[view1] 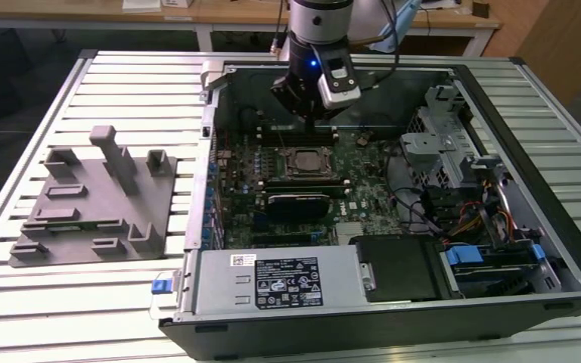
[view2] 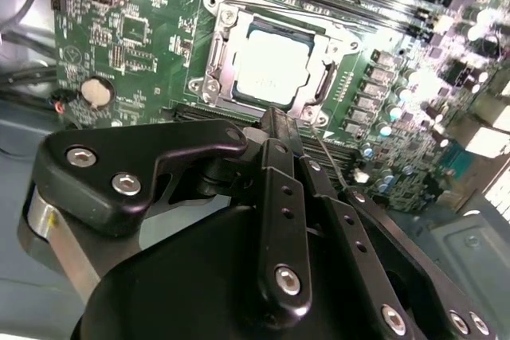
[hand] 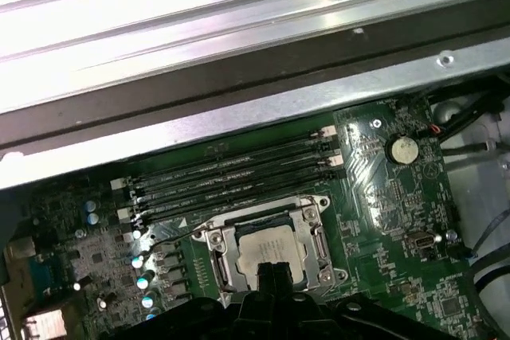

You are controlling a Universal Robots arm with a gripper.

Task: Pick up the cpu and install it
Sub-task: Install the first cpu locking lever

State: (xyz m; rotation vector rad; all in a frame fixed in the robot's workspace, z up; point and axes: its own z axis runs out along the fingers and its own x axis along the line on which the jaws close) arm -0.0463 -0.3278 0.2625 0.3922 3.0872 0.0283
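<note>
Leftmost in the exterior view, a grey plastic tray point(view1: 88, 208) with upright posts lies on the slatted metal table point(view1: 28, 302), its front slots holding a thin green memory stick. Beside it, toward the exterior view's right, the open computer case point(view1: 563, 227) holds a green motherboard point(view1: 361, 170). On that board the cpu point(view1: 302, 159) sits in its socket point(view2: 219, 61), framed by the metal bracket in both wrist views. Above it the gripper point(view2: 275, 117) hangs with its fingers together, holding nothing, apart from the cpu.

Shiny metal cpu point(view2: 267, 65); matt grey plastic tray point(view1: 94, 204).
</note>
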